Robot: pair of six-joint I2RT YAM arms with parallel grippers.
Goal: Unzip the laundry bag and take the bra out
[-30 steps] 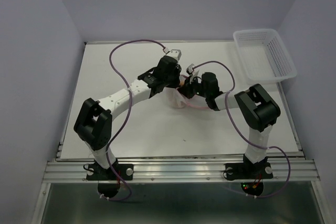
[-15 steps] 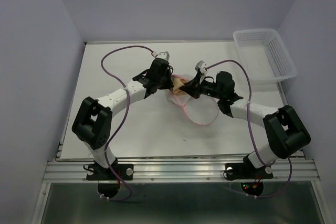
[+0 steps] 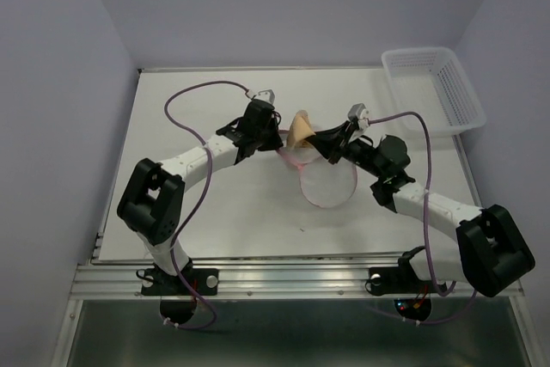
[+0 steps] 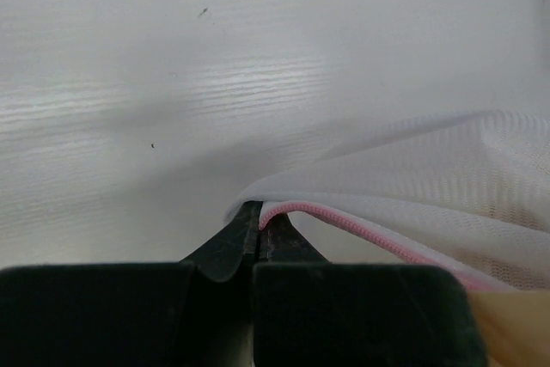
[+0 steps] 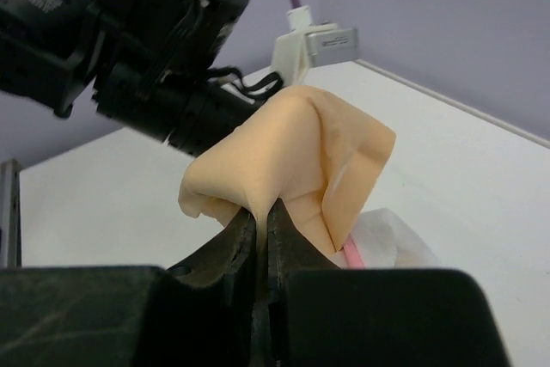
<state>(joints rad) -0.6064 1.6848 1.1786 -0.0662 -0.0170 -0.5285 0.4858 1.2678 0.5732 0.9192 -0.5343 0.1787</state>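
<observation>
Two arms meet just right of the middle of the worktop [image 3: 215,212]. At about 10 o'clock of that meeting point, the left gripper [image 4: 259,215] has its jaws pressed fully together on the pink zipper rim [image 4: 296,206] of the laundry bag [image 4: 412,178]. It pinches the cord and a fold of white mesh right at the fingertips. In the left wrist view the mesh fans out from the pinch toward 3 o'clock, with bare worktop beyond it at 12 o'clock.

From above, one round half of the bag lies open and flat on the worktop, a see-through disc with a pink edge. The rest of the pouch is gathered up toward the two grippers at its 11 o'clock side.

The bra [image 5: 292,161] is above that gathered part, between the two grippers. It is a folded beige piece standing up from the tips of the right gripper [image 5: 262,217], whose jaws are closed to a sliver on its lower edge. A bit of pink rim and white mesh shows just past the bra at 4 o'clock in the right wrist view. Whether the fabric is wholly clear of the pouch is hard to say from these angles.

A white lattice basket [image 3: 434,88] sits at the worktop's 2 o'clock corner, well apart from both grippers.
</observation>
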